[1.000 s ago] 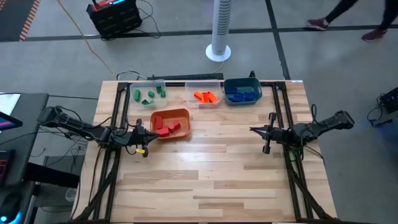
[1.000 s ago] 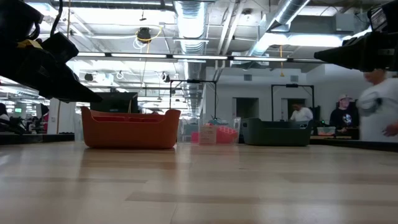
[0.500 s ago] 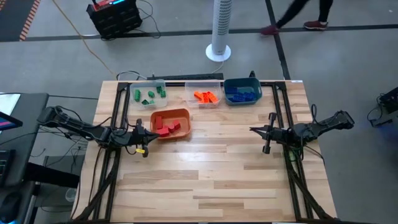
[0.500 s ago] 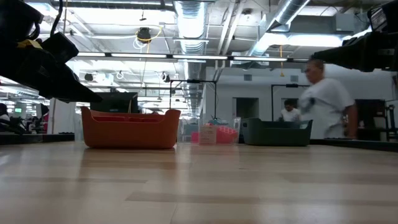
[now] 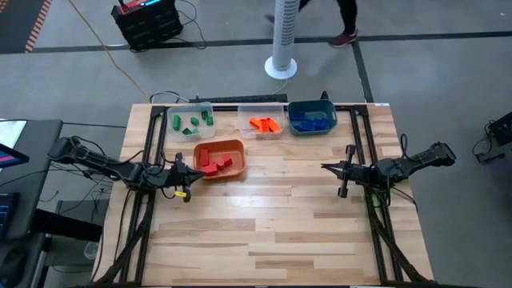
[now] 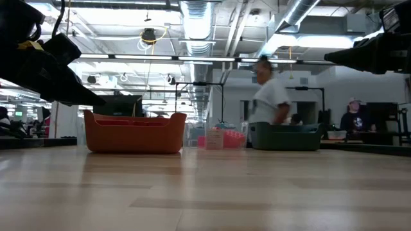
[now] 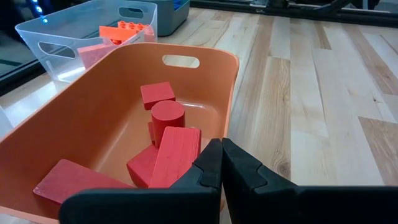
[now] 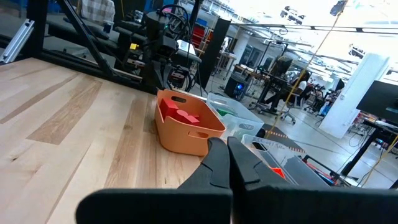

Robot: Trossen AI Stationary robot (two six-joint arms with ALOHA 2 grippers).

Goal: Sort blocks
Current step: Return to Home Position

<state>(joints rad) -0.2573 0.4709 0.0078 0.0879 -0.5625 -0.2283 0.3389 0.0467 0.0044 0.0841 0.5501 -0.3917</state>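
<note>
The blocks lie sorted in bins at the table's far side. Several red blocks (image 7: 166, 140) are in the orange bin (image 5: 230, 146). Green blocks (image 5: 192, 122) lie in a clear bin, orange blocks (image 5: 265, 124) in a second clear bin, and blue blocks (image 5: 312, 120) in the teal bin (image 5: 330, 108). My left gripper (image 5: 192, 171) hovers shut just left of the orange bin, its fingers (image 7: 211, 163) pointing over the rim. My right gripper (image 5: 325, 167) is shut and level above bare table at the right, its fingers (image 8: 217, 155) pointing toward the orange bin (image 8: 185, 138).
Bare wood spans the table's middle and near half (image 5: 272, 232). Black frame rails run along both sides (image 5: 152, 144). A white tower fan (image 5: 282, 40) stands on the floor beyond the far edge, and a person (image 6: 270, 102) walks past behind the table.
</note>
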